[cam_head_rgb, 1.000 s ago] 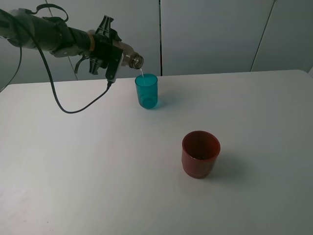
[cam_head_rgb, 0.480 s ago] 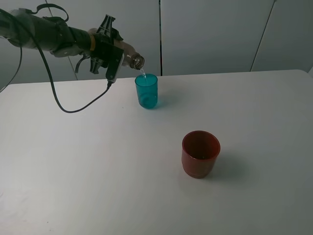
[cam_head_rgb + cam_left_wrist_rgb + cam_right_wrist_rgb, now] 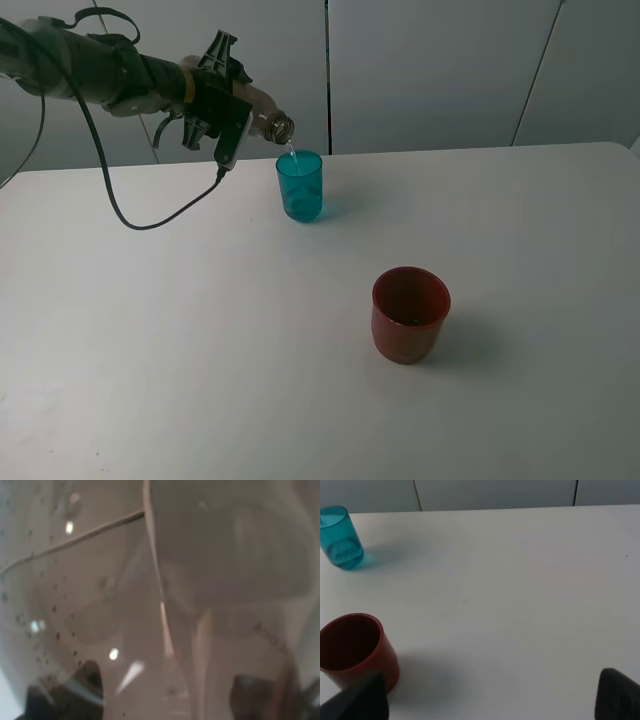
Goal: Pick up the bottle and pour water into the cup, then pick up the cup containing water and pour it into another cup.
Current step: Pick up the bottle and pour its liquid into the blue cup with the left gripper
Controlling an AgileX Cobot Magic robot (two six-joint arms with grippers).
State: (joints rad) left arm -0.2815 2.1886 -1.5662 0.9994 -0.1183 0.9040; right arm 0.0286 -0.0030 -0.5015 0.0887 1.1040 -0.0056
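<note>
Grey wall panels (image 3: 430, 70) back a white tabletop (image 3: 150, 350). Near its far edge the left gripper (image 3: 232, 108) clamps the bottle (image 3: 268, 120), tipped neck-down above the teal cup (image 3: 300, 187), with a thin stream falling in. The red cup (image 3: 410, 313) stands apart, nearer the middle. The right gripper (image 3: 489, 697) gapes wide.

Left gripper (image 3: 234, 102) clamped on tipped bottle (image 3: 268, 121), thin water stream falling into teal cup (image 3: 300, 186) just below the gripper, red cup (image 3: 411, 313) well apart from it on white table (image 3: 150, 360), black cable (image 3: 150, 228) looping beneath it.
</note>
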